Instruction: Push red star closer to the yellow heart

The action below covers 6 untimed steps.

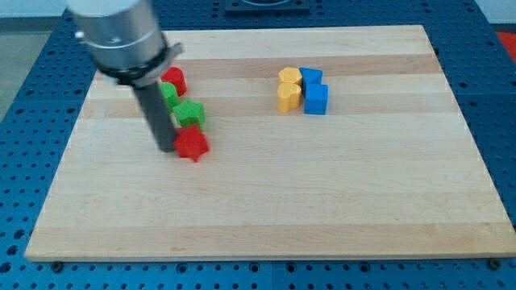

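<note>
The red star (193, 145) lies on the wooden board at the left of the middle. My tip (165, 150) touches its left side; the dark rod rises from there toward the view's top left. The yellow heart (288, 97) lies well to the right and a little higher, just below another yellow block (289, 77). Two blue blocks, one at the top (311, 77) and one below it (316, 99), sit against the right of the yellow pair.
A green block (191, 113) sits just above the red star. Another green block (168, 93) is partly hidden by the rod. A second red block (174, 80) lies above them. The board's edge (258, 256) runs along the view's bottom.
</note>
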{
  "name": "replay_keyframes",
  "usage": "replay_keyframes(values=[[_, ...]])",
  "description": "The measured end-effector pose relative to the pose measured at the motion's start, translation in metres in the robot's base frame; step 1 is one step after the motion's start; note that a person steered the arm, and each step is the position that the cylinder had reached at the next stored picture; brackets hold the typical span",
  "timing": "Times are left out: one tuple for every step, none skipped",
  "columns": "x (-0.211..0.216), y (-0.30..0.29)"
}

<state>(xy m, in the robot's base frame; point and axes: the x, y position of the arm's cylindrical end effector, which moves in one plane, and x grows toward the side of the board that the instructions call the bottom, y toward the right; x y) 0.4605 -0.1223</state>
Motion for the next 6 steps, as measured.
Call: replay_keyframes(values=[[-0.003, 0.045], [0.008, 0.035], [0.038, 0.019], [0.043, 0.035], [0.021, 0.07], [-0.01, 0.113]])
